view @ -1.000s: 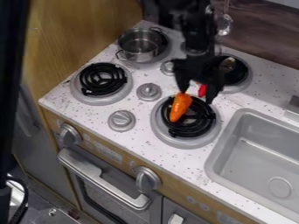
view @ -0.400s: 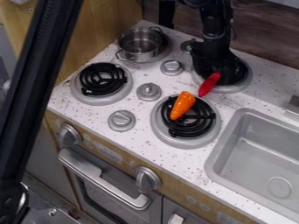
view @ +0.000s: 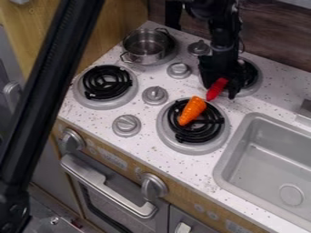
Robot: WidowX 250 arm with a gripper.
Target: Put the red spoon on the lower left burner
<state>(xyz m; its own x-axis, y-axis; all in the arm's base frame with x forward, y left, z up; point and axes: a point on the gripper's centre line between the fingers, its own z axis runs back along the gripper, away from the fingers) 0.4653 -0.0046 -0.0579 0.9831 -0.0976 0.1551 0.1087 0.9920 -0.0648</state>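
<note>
Camera view: the red spoon [view: 216, 89] lies by the upper right burner [view: 250, 89], its handle seen between the parted jaws of the gripper [view: 220, 93]; if closed off-centre, it could be twisted loose; by a low lift, the carrot [view: 193, 110] might be knocked.

My gripper [view: 219, 92] was plain black, and the spoon [view: 217, 88] at it showed bright red. I saw a vivid orange carrot [view: 192, 111], black burner coils [view: 209, 121] ringed in pale grey, and a white countertop [view: 91, 116] scattered with dark specks. The knobs [view: 126, 125] and the pot [view: 144, 53] were silvery, the sink [view: 267, 145] grey, the side panel [view: 124, 22] golden brown, the back wall [view: 273, 41] dark brown with streaky grain.
</note>
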